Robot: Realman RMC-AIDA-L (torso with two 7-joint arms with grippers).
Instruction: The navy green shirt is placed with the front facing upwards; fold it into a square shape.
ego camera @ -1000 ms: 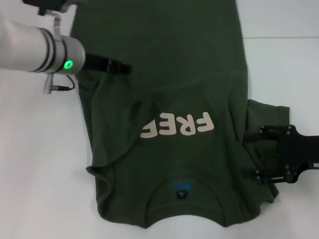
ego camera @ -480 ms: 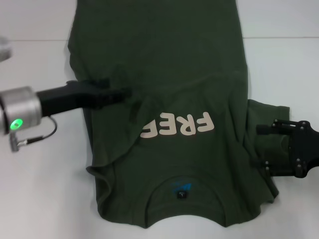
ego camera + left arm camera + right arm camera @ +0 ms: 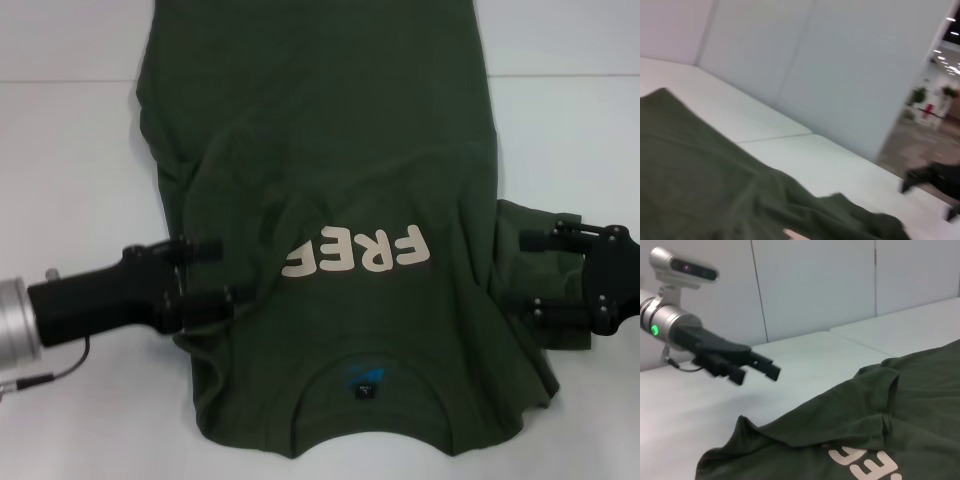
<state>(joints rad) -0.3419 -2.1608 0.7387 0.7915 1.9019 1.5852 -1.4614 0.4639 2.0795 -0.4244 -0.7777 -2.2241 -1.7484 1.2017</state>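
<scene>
Your navy green shirt (image 3: 330,230) lies front-up on the white table (image 3: 70,170), one side already folded inward; your left gripper (image 3: 205,272) hovers, fingers apart, over that near edge; your right gripper (image 3: 535,272), also parted, brackets the unfolded sleeve (image 3: 535,225), apparently to fold it.

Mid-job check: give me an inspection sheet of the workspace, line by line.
Surface: white table, seam line across it.
Job's things: navy green shirt front up, collar nearest the robot, one side folded inward over the lettering.
Clutter: nothing seen.
Grippers: left gripper open at the shirt's left edge; right gripper open over the right sleeve.
Cables: thin cable at the left wrist.
Surroundings: white wall panels behind the table.
</scene>
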